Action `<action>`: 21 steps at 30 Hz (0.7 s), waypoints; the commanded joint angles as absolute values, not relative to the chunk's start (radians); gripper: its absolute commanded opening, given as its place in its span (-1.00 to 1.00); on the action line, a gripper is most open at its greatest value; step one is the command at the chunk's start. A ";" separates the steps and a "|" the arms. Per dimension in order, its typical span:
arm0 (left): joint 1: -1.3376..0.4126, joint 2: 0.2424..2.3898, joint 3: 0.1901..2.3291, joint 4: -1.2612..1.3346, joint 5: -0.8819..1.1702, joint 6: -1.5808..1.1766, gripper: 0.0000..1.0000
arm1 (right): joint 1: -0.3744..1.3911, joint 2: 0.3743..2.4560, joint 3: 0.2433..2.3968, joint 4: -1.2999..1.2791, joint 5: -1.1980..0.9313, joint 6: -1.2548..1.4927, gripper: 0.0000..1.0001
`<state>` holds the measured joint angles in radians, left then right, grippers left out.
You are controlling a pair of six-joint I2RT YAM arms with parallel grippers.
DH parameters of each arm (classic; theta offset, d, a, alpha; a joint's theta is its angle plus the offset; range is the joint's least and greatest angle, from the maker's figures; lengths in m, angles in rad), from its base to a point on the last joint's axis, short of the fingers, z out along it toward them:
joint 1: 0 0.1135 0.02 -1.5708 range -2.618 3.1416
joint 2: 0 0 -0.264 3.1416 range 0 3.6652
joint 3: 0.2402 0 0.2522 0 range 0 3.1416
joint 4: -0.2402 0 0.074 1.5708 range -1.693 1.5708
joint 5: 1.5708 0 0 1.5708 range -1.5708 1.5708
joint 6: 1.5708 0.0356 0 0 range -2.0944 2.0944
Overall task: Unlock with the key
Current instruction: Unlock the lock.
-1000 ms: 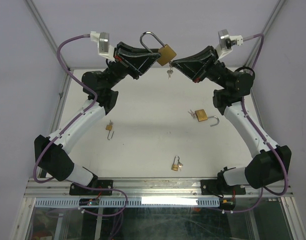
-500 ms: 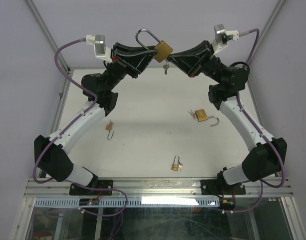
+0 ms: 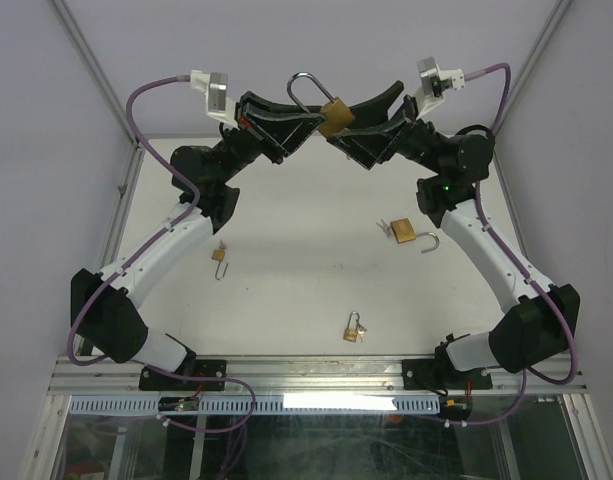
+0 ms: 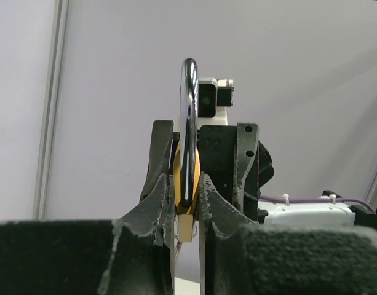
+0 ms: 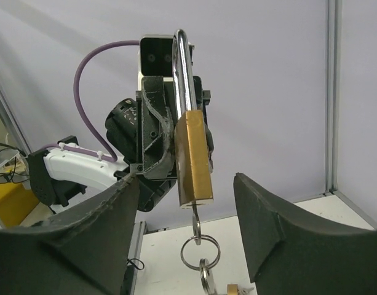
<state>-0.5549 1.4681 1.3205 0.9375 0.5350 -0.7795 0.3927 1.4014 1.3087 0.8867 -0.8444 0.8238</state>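
Holding a brass padlock with a silver steel shackle (image 3: 332, 112) up in the air with the left gripper (image 4: 187, 190), clamped tight on both flat faces of the brass body, shackle pointing up. Sits high above the white table (image 3: 306, 290), right between the two arms. Got a small silver key (image 5: 195, 212) stuck in the bottom, wire key ring (image 5: 200, 252) dangling under it. Right gripper (image 5: 187, 181) spread wide either side of the lock's lower end, apparently not touching. No telling on locked or unlocked. Down on the table: open brass padlock (image 3: 406, 234) over right, small brass lock (image 3: 218, 255) over left, little brass padlock with keys (image 3: 353, 328) near the front edge.
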 commanded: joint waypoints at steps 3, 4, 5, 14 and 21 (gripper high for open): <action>-0.545 1.437 1.329 0.998 0.549 -0.761 -1.00 | 0.389 1.369 1.360 0.861 -0.914 0.798 0.12; -0.544 1.436 1.325 1.001 0.554 -0.761 -1.00 | 0.385 1.365 1.356 0.865 -0.914 0.802 0.02; -0.544 1.436 1.322 1.003 0.559 -0.762 -1.00 | 0.382 1.361 1.353 0.866 -0.913 0.806 0.00; -0.544 1.398 1.309 1.004 0.571 -0.757 -1.00 | 0.332 1.343 1.345 0.893 -0.906 0.843 0.13; -0.544 1.399 1.316 1.010 0.573 -0.758 -1.00 | 0.331 1.354 1.342 0.897 -0.939 0.901 -0.25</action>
<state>-0.5545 1.4639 1.2926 0.9226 0.5873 -0.7658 0.3351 1.3853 1.3128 0.8635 -0.9150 0.8501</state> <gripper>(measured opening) 0.124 0.439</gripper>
